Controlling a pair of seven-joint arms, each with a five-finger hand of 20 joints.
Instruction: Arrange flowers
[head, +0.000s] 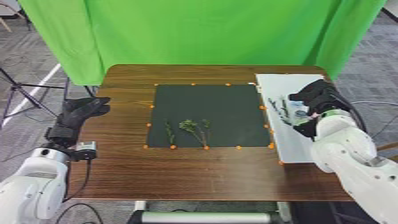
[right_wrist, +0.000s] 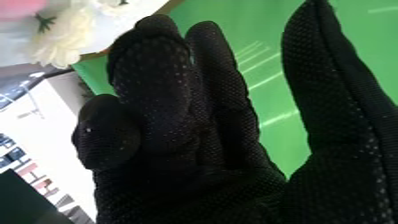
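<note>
"Head view, starting at the left: what was there?"

"The left hand (head: 83, 107), gloved in black, hung released near the side edge of the brown wooden desk (head: 115, 175), its fingers loose."

"And next?"

"A dark rectangular mat (head: 209, 100) with orange dots around its edge. On it lay a thin green sprig (head: 170, 133), then a bushier green sprig (head: 188, 125) on a long stem, and a slim leafy sprig (head: 206, 124) close beside that one."

"Farther right?"

"A long white board (head: 293, 152), with dark green stems (head: 284, 107) lying on it. The right hand (head: 322, 99), also black-gloved, was over the board, just beside those stems."

"Clenched?"

"Released. The right wrist view showed a cream-white ruffled flower (right_wrist: 64, 39) beyond it, and the hand had its fingers curled in and its thumb partly apart from them."
</note>
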